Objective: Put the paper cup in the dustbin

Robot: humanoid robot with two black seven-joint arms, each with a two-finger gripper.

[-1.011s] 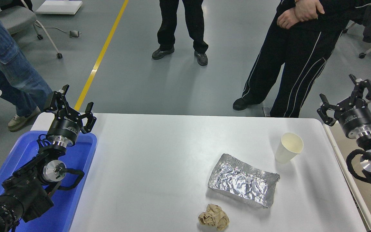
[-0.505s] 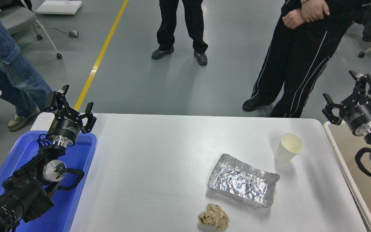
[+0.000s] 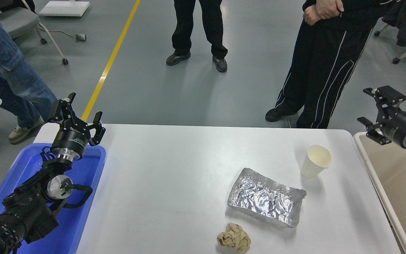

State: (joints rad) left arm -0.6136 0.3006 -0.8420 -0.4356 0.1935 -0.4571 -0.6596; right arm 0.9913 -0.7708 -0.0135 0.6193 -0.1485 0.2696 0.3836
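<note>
The cream-white paper cup (image 3: 315,161) stands upright on the white table (image 3: 174,169) at the right. The beige dustbin (image 3: 397,190) sits past the table's right edge, only partly in view. My right gripper (image 3: 374,107) is open and empty, raised above the dustbin's far corner, to the right of the cup and well apart from it. My left gripper (image 3: 78,114) is open and empty, parked over the blue bin at the lower left.
A crinkled silver foil packet (image 3: 266,197) lies just in front of the cup. A crumpled brown paper ball (image 3: 234,238) lies near the table's front edge. A bright blue bin (image 3: 79,176) stands at the left. Several people stand beyond the table's far side.
My right gripper has turned to point left. The person at the top right has shifted. The cup has not moved.
</note>
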